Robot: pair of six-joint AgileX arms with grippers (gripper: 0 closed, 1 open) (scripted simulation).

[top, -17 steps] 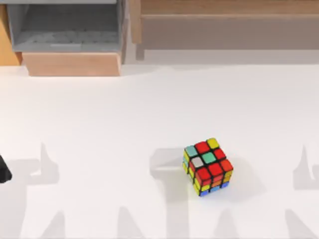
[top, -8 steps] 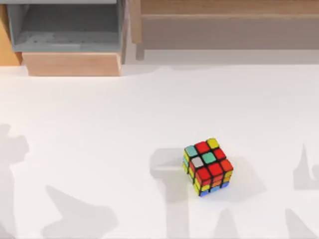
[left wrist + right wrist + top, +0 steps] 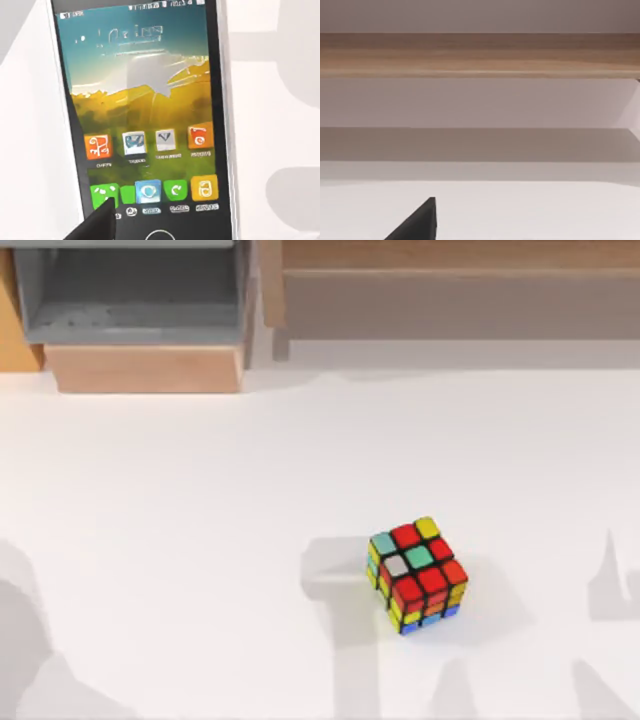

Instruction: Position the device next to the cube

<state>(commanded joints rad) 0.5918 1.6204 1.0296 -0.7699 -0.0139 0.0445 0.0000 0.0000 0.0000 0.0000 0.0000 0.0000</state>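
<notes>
Smartphone (image 3: 145,125) lies flat, screen up, on white table (image 3: 280,125), directly beneath left fingers (image 3: 95,225); finger spacing cannot tell. Puzzle cube (image 3: 417,574) sits apart. Judged: light, rigid, slick glass; grip long silver-white rims.

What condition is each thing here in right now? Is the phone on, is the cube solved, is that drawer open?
Device: screen lit, app icons showing, lying flat on the white table, seen close up from the left wrist.
Cube: scrambled, resting on the table, nothing touching it.
Grey drawer: open, at the table's far left.
Left hand: one dark fingertip over the device's lower edge.
Right hand: one dark fingertip above bare table, idle.
</notes>
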